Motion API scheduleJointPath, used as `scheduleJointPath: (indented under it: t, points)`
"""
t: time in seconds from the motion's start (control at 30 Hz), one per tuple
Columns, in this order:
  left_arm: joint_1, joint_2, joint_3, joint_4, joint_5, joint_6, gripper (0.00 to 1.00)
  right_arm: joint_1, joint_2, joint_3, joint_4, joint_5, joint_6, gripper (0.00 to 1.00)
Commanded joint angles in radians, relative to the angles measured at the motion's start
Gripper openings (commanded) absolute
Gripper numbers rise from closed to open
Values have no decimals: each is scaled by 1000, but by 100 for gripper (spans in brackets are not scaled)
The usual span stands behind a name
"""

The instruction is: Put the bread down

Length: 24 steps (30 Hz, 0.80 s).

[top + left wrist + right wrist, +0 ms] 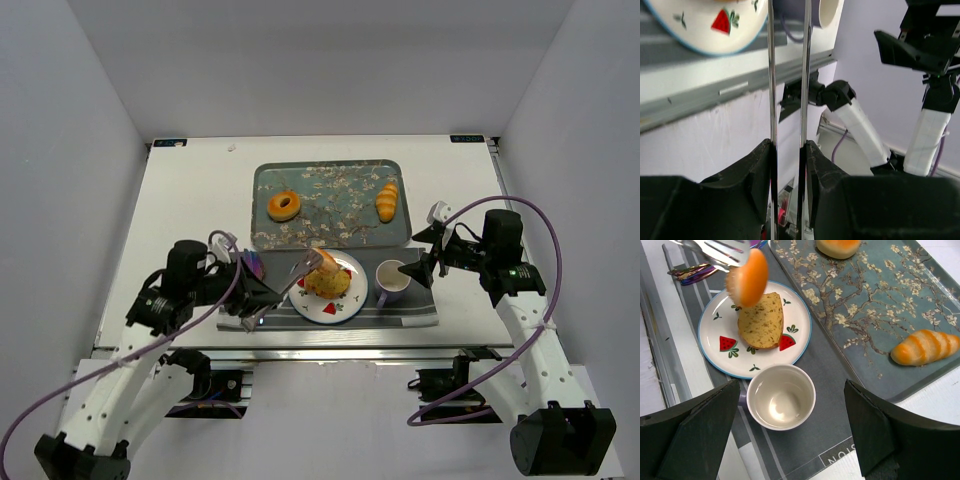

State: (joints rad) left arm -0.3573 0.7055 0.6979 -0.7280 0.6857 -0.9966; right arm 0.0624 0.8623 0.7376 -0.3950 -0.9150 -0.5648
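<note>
Closest in, the left end effector (788, 147) is pressed together on the handles of a pair of metal tongs (771, 75), squeezing them shut. Out at their tips the bread (747, 277), a round golden roll, is pinched in the air over the plate (710, 337), right above a slice (761, 320) lying there; I can't tell if the two touch. My guess is the tongs keep the bulky fingers clear of the crockery while the roll goes down. Room is tight: the slice fills the plate's middle, leaving bare china mostly toward the rim. An empty cup (781, 397) sits just beside the plate on the grey mat (825, 385), and the right end effector (428, 256) hovers near it, spread wide and empty — something to steer round. Beyond, the flowered tray (860, 305) holds a doughnut (284, 205) and a croissant (925, 346) with open room between them. The mat's near edge runs close to the lip of the worktop (190, 200).
</note>
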Motion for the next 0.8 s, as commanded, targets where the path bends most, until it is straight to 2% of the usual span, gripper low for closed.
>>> scheduleJointPath:
  t: [0.0, 0.27, 0.57, 0.63, 0.67, 0.77]
  points:
    - [-3, -70, 0, -172, 23, -23, 0, 10, -9, 17, -1, -28, -21, 89]
    - [-3, -121, -3, -367, 29, 21, 0, 17, -17, 20, -5, -31, -20, 89]
    - [-3, -55, -57, -283, 11, 29, 1, 17, -23, 23, -25, -16, -24, 89]
    - [-3, -37, -67, -260, 11, 33, 7, 16, -22, 25, -27, -13, -26, 89]
    - [-3, -31, -67, -255, 9, 41, 18, 17, -22, 23, -27, -13, -26, 89]
    - [-3, -11, -60, -252, 8, 50, 31, 16, -19, 25, -24, -13, -24, 89]
